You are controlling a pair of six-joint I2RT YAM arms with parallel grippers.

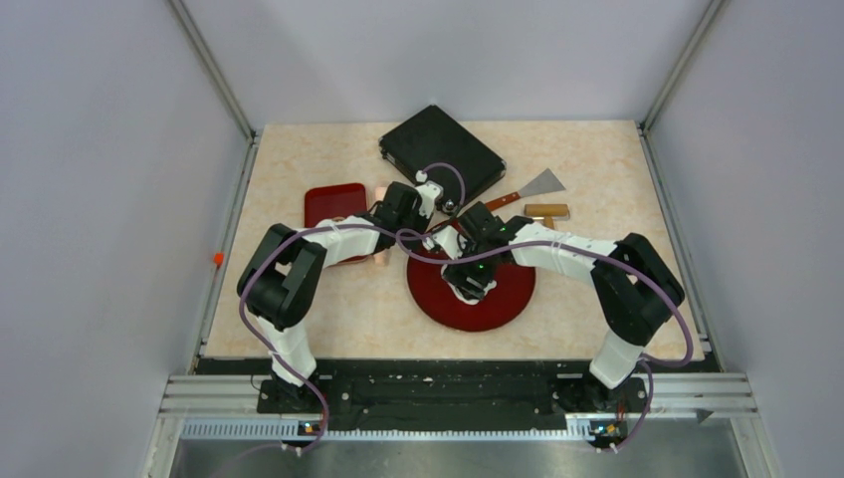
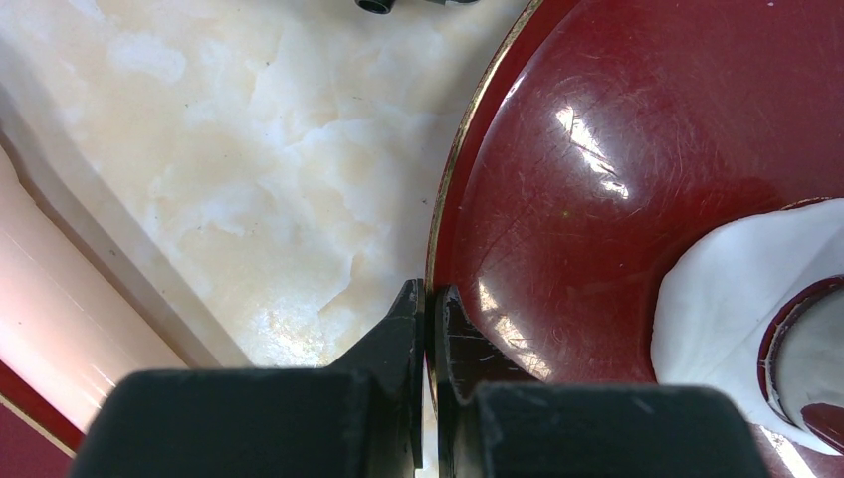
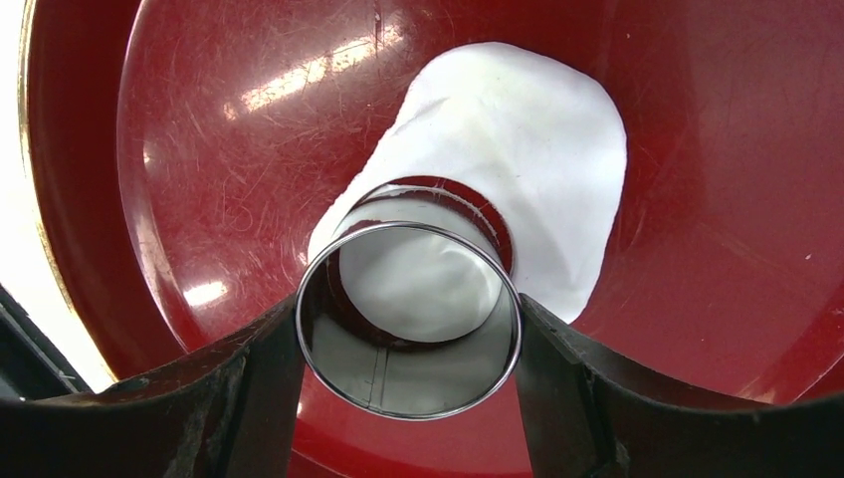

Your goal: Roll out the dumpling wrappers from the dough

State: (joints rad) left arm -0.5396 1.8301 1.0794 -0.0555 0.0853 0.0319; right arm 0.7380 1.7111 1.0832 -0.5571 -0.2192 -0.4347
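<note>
Dough [image 3: 518, 139] lies flat, elongated away from right pincer [image 3: 408, 329] gripping ring cutter [image 3: 398, 386].

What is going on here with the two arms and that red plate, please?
The left gripper is shut on the rim of the round red plate, apparently to steady it. The right gripper holds a metal ring cutter over the flattened dough lying on the plate. A round cut already shows in the dough at the ring, with white dough visible through it.

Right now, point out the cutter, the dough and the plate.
cutter [image 3: 398, 376]: right wrist view, inner wall of ring.
dough [image 3: 518, 129]: right wrist view, flat upper part.
plate [image 3: 199, 199]: right wrist view, bare red floor.
</note>
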